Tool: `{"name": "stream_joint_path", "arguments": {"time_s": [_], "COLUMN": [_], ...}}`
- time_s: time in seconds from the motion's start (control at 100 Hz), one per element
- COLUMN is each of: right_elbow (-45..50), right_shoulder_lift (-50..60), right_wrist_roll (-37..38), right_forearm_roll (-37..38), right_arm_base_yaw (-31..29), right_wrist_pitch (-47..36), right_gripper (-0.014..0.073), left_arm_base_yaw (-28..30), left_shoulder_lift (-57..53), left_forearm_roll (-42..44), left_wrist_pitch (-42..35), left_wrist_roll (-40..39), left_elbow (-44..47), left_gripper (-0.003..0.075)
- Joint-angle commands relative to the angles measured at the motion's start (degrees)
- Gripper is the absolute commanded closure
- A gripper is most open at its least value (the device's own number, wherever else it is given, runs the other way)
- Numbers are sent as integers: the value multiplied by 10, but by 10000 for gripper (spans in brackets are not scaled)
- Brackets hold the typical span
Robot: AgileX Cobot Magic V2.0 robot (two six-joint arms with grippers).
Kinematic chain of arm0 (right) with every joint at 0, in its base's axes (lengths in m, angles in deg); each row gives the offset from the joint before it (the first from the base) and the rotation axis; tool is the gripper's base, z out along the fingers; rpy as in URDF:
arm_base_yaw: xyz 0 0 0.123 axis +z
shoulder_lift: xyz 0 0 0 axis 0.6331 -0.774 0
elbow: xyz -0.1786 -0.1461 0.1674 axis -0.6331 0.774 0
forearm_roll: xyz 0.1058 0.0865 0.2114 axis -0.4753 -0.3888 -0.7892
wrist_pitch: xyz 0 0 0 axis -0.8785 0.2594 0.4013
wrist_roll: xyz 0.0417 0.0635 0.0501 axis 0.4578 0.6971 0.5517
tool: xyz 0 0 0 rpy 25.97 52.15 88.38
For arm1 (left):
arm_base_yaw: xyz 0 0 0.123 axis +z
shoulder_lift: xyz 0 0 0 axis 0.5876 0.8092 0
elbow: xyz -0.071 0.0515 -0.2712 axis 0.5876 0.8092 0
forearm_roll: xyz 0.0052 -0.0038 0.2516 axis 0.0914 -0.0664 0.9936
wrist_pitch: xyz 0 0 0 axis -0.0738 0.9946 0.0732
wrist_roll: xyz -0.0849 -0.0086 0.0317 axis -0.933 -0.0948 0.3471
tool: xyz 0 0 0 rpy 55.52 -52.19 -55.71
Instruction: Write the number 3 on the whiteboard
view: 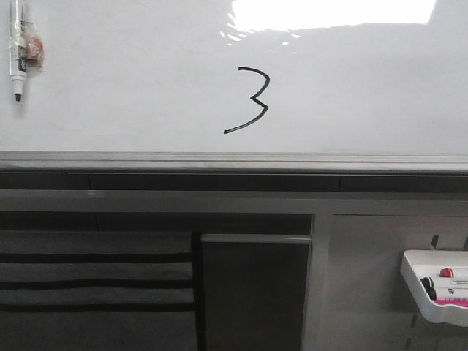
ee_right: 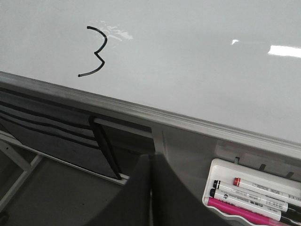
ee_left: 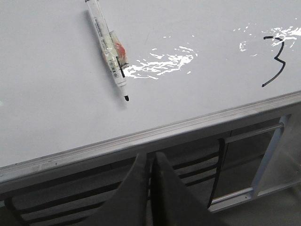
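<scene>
A black hand-drawn number 3 [view: 250,100] stands on the glossy whiteboard [view: 351,95], near its lower middle. It also shows in the left wrist view [ee_left: 276,61] and in the right wrist view [ee_right: 95,55]. A white marker [view: 17,51] with a black tip is stuck to the board at the far left, tip down, also in the left wrist view [ee_left: 108,47]. My left gripper [ee_left: 151,155] is shut and empty, below the board's grey rail [ee_left: 141,141]. My right gripper [ee_right: 151,157] is shut and empty, below the rail [ee_right: 188,120]. Neither gripper shows in the front view.
A white marker tray [view: 431,289] hangs low at the right with several markers [ee_right: 254,193], close to my right gripper. A dark slatted panel [view: 95,285] and a metal frame [view: 256,238] lie under the board. Bright light [view: 329,13] glares off the board's top.
</scene>
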Motion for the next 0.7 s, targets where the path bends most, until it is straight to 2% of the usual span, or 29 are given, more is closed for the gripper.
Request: {"name": "stream_joint_path", "arguments": {"time_s": [0.0, 0.13, 0.29, 0.42, 0.62, 0.69], "right_elbow": [-13, -13, -13, -13, -13, -13], "right_shoulder_lift": [-1, -1, -1, -1, -1, -1], "right_wrist_roll": [-1, -1, -1, -1, -1, -1], "right_forearm_roll": [8, 8, 8, 8, 8, 8], "right_arm_base_yaw": [-4, -4, -4, -4, -4, -4], "right_wrist_pitch": [-47, -47, -47, -47, -47, -47], "right_gripper": [663, 663, 663, 663, 663, 663], "left_arm_base_yaw": [2, 1, 8, 9, 9, 9], "left_shoulder_lift": [3, -14, -108, -194, -254, -271], "left_forearm_roll": [-12, -12, -15, 35, 26, 50], "left_wrist_pitch": [-42, -52, -70, -122, -221, -243], "left_wrist_roll": [-2, -2, -2, -2, -5, -49], "left_elbow": [-16, -5, 53, 115, 204, 230], "left_gripper": [741, 741, 741, 741, 741, 741]}}
